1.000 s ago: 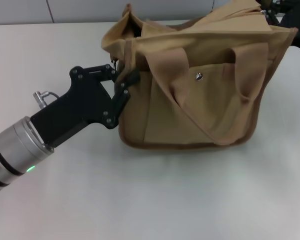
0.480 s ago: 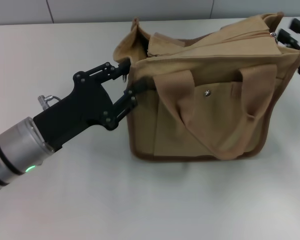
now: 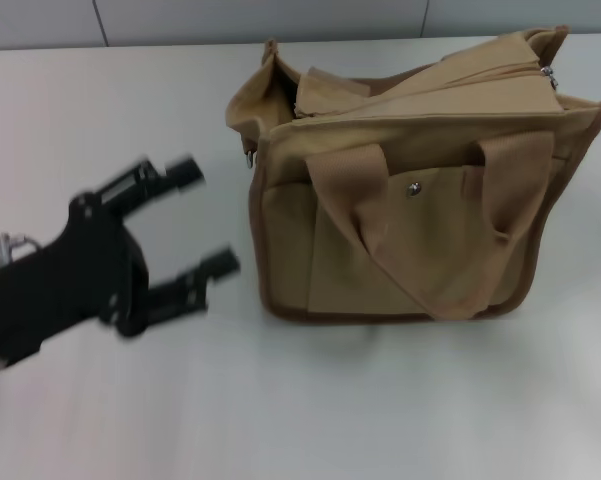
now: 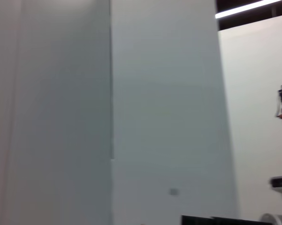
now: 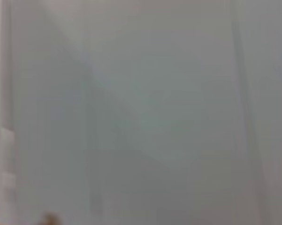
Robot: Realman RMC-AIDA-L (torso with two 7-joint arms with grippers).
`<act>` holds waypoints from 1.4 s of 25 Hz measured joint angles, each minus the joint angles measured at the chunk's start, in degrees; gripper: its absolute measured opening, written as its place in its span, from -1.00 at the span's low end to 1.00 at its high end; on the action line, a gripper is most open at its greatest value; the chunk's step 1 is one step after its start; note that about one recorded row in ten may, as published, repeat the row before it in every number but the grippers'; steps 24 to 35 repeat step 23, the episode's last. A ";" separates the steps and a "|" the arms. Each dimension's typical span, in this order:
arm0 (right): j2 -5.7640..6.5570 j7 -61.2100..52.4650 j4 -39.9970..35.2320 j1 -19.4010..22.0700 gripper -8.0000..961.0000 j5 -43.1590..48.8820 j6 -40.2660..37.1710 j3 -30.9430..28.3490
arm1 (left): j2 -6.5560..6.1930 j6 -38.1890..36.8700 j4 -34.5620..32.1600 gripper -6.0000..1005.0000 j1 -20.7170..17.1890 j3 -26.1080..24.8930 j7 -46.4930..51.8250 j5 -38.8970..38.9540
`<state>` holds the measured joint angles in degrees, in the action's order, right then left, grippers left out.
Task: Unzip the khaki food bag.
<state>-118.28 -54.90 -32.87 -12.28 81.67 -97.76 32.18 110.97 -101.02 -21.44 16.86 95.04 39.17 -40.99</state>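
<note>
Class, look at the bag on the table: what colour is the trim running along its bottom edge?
Darker brown than the bag's tan cloth; the trim shows best in the head view.

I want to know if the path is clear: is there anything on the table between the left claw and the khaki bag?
Nothing visible. Only bare white table lies between the open left claw and the near end of the khaki food bag.

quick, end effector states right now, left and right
Left end effector: open, holding nothing, above the table left of the bag.
Right end effector: not in view.
</note>
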 joint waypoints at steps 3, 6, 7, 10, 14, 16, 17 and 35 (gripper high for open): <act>0.50 -4.04 -1.52 0.34 0.42 7.40 -8.90 0.76 | -1.21 -3.19 -0.02 0.59 0.62 -0.14 4.17 -6.17; 0.33 -4.84 -2.88 -1.13 0.65 18.42 -15.78 2.40 | -1.49 -3.68 -0.86 0.65 1.87 -0.22 7.78 -14.09; 0.14 -5.24 -2.98 -1.84 0.68 21.56 -16.33 3.12 | -1.31 -3.48 -0.92 0.65 2.23 -0.26 8.49 -16.64; -0.77 -6.20 -2.91 -4.21 0.76 29.56 -15.89 4.36 | -0.19 -1.96 -0.97 0.65 2.68 -0.33 8.87 -20.95; -1.15 -6.17 -1.30 -5.80 0.75 31.64 -13.68 4.55 | 0.79 -0.02 -1.08 0.64 2.70 -0.50 8.53 -22.99; -1.15 -5.94 -0.69 -6.08 0.75 31.47 -13.15 4.27 | 0.86 0.30 -1.11 0.64 2.72 -0.76 8.52 -23.23; -1.15 -5.90 -0.57 -6.14 0.75 31.41 -12.99 4.07 | 0.91 0.36 -1.13 0.64 2.72 -0.88 8.48 -23.29; -1.10 -5.59 -0.53 -6.17 0.75 31.40 -12.28 3.73 | 0.99 0.43 -1.31 0.64 2.63 -1.65 8.32 -23.36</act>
